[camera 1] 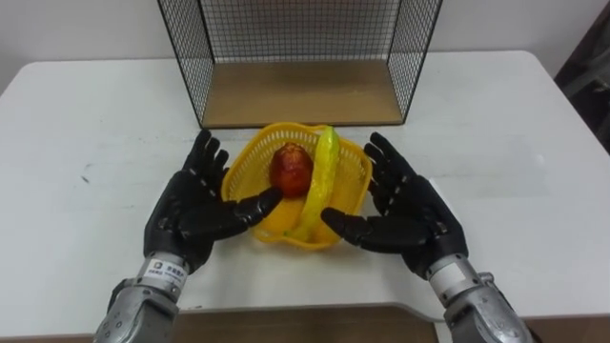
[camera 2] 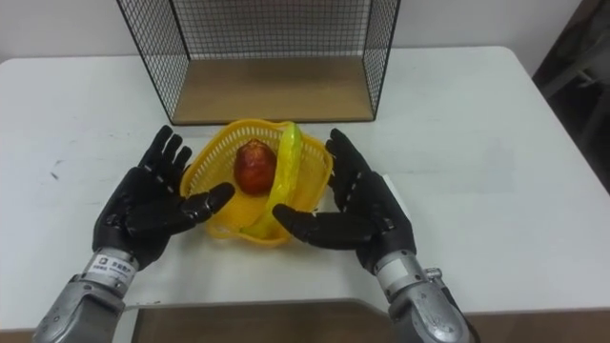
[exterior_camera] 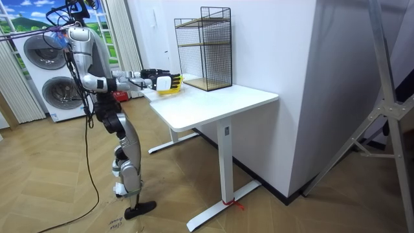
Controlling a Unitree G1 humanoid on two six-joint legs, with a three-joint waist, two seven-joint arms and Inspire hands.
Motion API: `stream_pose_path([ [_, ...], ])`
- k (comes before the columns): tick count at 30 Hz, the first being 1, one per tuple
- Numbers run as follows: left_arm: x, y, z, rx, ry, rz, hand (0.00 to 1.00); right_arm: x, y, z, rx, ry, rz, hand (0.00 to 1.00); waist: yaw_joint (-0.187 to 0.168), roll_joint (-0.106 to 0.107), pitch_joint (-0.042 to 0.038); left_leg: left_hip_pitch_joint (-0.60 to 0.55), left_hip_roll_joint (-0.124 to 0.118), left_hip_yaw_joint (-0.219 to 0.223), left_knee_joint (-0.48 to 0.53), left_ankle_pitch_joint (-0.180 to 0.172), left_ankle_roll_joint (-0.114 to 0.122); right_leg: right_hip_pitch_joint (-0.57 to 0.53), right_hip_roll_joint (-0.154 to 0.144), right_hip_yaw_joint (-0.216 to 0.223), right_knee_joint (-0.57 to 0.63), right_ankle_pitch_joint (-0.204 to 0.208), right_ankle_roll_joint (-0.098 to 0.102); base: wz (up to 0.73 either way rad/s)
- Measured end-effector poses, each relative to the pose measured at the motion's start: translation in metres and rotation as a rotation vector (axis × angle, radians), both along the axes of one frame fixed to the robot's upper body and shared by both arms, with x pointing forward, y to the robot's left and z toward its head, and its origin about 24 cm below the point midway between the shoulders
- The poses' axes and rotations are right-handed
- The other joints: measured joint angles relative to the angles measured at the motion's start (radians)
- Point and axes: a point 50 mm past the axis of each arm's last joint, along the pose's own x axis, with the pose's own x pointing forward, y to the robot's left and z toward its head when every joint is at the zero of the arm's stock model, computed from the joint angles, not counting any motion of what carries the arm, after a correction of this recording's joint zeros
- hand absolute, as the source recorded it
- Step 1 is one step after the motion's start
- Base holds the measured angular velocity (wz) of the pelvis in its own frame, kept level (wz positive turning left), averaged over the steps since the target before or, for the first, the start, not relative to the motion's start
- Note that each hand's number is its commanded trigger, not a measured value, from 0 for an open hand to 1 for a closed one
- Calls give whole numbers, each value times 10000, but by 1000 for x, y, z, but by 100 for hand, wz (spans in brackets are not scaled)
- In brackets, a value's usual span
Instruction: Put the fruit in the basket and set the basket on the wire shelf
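A yellow plastic basket (camera 1: 351, 164) with a long yellow-green fruit in it sits on the white table (camera 1: 496, 124), in front of the wire shelf (camera 1: 300, 90). A red fruit (camera 1: 291, 169) lies inside the basket. My left hand (camera 1: 195, 205) is open against the basket's left side, thumb over its near rim. Mirroring it on the other side, my right hand (camera 1: 410, 210) is open with its thumb at the near rim. In the room view the robot stands at the table's end, both hands (exterior_camera: 152, 76) out at the basket (exterior_camera: 169, 85).
The wire shelf has a wooden floor board (camera 1: 300, 95) and an open front facing me, just behind the basket. Bare table surface lies to the left and right. The near table edge (camera 1: 305, 310) runs below my wrists.
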Motion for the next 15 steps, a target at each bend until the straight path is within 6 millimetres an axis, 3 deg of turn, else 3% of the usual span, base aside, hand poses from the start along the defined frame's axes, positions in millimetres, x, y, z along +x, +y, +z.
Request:
stream_pose_path([
  [15, -1, -5, -1, -62, -19, -174, 0, 1, 0, -3, -1, 53, -124, 0, 15, -45, -30, 16, 0, -19, 25, 0, 0, 16, -1, 4, 26, 0, 0, 0],
])
